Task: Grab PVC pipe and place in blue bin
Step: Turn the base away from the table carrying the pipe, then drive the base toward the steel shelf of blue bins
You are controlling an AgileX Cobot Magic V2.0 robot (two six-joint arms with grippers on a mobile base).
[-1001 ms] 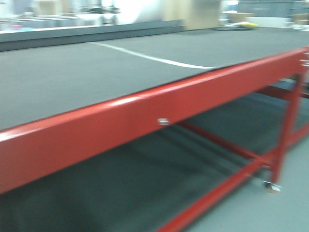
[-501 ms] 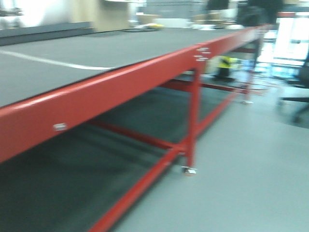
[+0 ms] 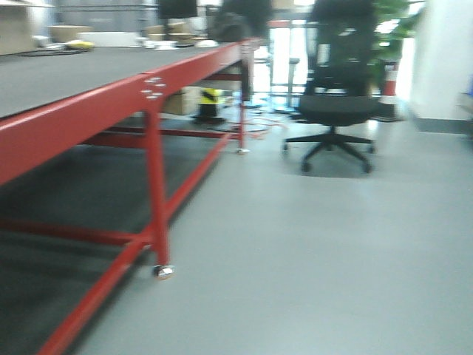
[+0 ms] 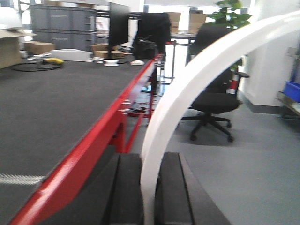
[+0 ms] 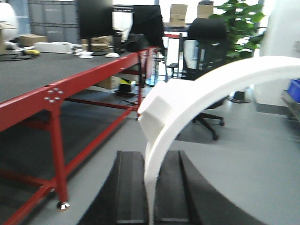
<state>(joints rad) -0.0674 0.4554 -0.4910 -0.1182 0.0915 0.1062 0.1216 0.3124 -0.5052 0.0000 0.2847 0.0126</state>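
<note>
Red-framed table point(image 3: 74, 122) (dark grey top); office chair point(image 3: 336, 109) on grey floor point(image 3: 332, 259).

Bright daylight, motion-blurred, soft focus throughout

1. A long red-framed table point(image 3: 81, 115) with a dark grey top runs along the left.
2. One red leg point(image 3: 157, 192) ends in a small metal levelling foot on the grey floor point(image 3: 310, 251).
3. A black office chair point(image 3: 336, 103) stands beyond the table's far end, on the open floor.
4. The view is blurred.

No legible text — none anywhere
</note>
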